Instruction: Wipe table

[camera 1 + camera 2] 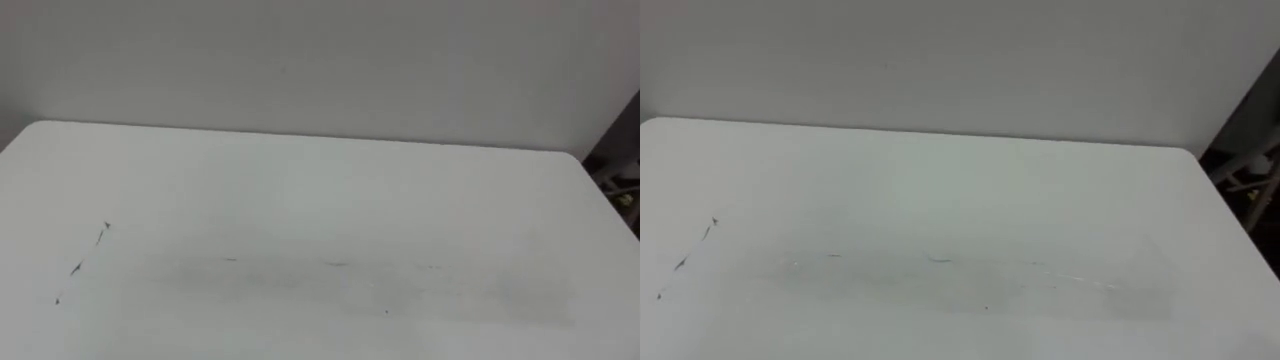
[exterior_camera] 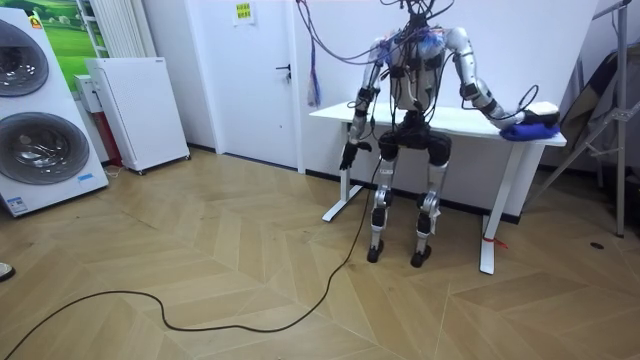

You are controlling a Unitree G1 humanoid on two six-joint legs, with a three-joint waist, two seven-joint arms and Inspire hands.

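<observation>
Standing on the wood floor [image 2: 200, 270] with its back to the room camera, the robot faced a white table [image 2: 330, 112] set against the wall. Two stacked washing machines [image 2: 30, 120] stood nearer the camera at the room view's left, with a white cabinet [image 2: 135, 110] beyond them and a white door [image 2: 265, 80] farther back.

The left hand [image 2: 347, 157] hung at the robot's side below the level of the tabletop, near the table's left end. I could not tell whether its fingers were straight or curled. The right arm reached out sideways over the tabletop to the room view's right. There the right hand [image 2: 541, 119] lay on a blue cloth [image 2: 517, 131] that rested on the table near its right end. Whether that hand pinched the cloth or pressed it flat could not be made out.

From the head camera, the near part of the tabletop [image 1: 320, 190] carried a few short dark marks [image 1: 80, 262] toward the left and a band of faint grey streaks [image 1: 335, 264] running across the middle. Farther on, the surface was plain white up to its far edge. Behind it rose the pale wall [image 1: 320, 60], and some dark gear [image 1: 620, 180] showed past the table's far right corner.
</observation>
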